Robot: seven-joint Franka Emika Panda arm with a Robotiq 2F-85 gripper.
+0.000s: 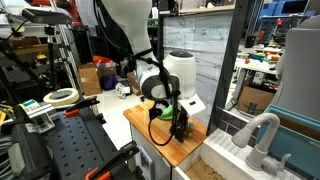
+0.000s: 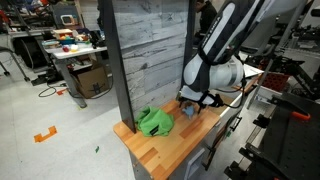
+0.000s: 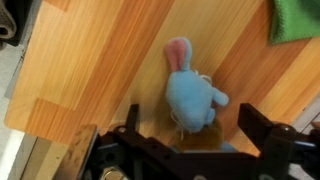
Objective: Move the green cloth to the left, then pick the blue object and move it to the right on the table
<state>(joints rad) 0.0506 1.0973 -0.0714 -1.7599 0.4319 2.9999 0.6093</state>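
Observation:
The blue object [image 3: 192,92] is a small blue plush toy with a pink ear, lying on the wooden table [image 3: 90,70]. My gripper [image 3: 190,122] is open, with one finger on each side of the toy and gaps between fingers and toy. The green cloth [image 3: 296,20] lies crumpled at the top right corner of the wrist view. In an exterior view the cloth [image 2: 154,122] sits beside the grey plank wall, and the toy [image 2: 189,112] shows just under the gripper [image 2: 194,106]. In an exterior view the gripper [image 1: 178,126] reaches down to the table and partly hides the toy.
A tall grey plank wall [image 2: 145,55] stands along one side of the small wooden table [image 2: 180,148]. The table edge [image 3: 30,120] is close to the gripper. A white device [image 1: 184,75] stands at the back. Workshop benches and clutter surround the table.

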